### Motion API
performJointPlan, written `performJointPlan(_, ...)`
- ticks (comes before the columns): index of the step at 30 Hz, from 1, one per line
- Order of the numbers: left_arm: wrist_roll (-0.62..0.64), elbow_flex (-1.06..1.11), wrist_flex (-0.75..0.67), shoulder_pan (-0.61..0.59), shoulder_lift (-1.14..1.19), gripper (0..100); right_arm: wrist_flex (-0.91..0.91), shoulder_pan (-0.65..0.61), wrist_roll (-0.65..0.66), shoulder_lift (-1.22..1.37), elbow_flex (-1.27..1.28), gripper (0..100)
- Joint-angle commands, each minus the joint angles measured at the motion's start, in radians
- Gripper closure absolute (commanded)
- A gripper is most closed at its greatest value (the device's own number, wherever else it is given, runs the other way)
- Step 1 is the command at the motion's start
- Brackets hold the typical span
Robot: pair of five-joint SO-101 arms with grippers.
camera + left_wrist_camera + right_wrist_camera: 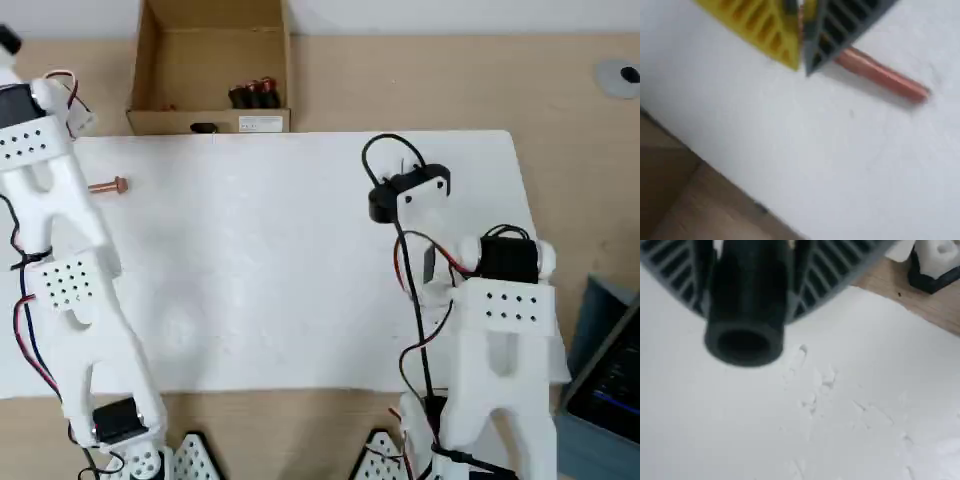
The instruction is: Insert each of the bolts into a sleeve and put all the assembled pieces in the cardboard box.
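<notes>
A copper bolt (108, 185) lies on the white sheet (280, 270) near its far left corner, beside my left arm (45, 170). In the left wrist view my left gripper (802, 57) is shut, yellow and grey tips together, and the bolt (885, 77) lies on the sheet just past the grey finger. My right gripper (752, 270) is shut on a black sleeve (745, 335), which it holds above the sheet with the bore showing. From above, the sleeve (383, 203) hangs over the sheet's right half. The cardboard box (165, 60) at the back holds several assembled pieces (252, 95).
The sheet's edge and the wooden table (670, 190) lie close to the left gripper. A dark box (610, 370) stands at the right edge and a grey disc (618, 77) at the far right. Both arm bases (190, 455) sit at the front.
</notes>
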Motion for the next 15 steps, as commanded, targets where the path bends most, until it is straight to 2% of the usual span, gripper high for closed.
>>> performJointPlan(1,-0.213,-0.014,0.006,0.006,-0.13,100,-0.012,-0.015,0.0,-0.033,-0.002,98.8)
performJointPlan(6,-0.397,0.095,0.006,0.012,-0.248,100,-0.014,-0.015,0.0,-0.033,-0.002,98.8)
performJointPlan(15,-0.695,0.626,0.006,0.057,-0.458,100,-0.014,-0.015,0.0,-0.033,-0.002,98.8)
